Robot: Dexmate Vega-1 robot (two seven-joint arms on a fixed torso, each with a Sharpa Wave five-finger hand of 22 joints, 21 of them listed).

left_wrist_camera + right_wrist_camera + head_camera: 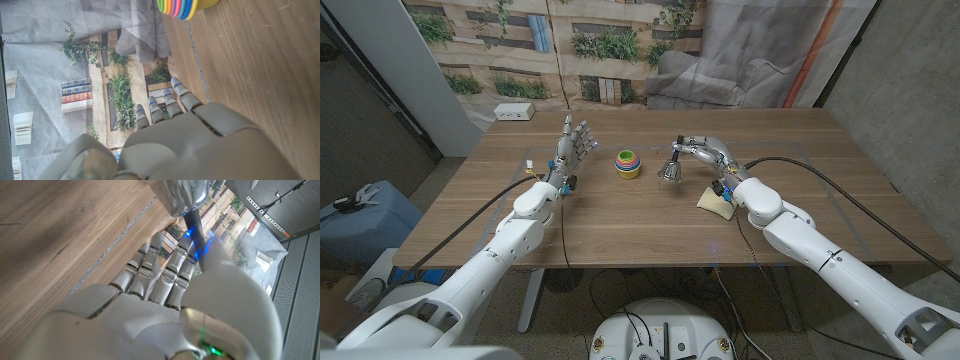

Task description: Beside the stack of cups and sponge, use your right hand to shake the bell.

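Right robot hand grips bell over wooden table — left robot hand released

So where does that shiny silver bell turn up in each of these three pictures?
Head view: the shiny silver bell is just right of centre, its handle gripped by the right hand.
Left wrist view: the bell is not in it.
Right wrist view: its metal body sits at the top, beyond the fingers.
Shared landmark: the wooden table, in all three.

Head camera looks down over the wooden table; both wrist cameras sit close behind their hands, sharing tabletop and backdrop.
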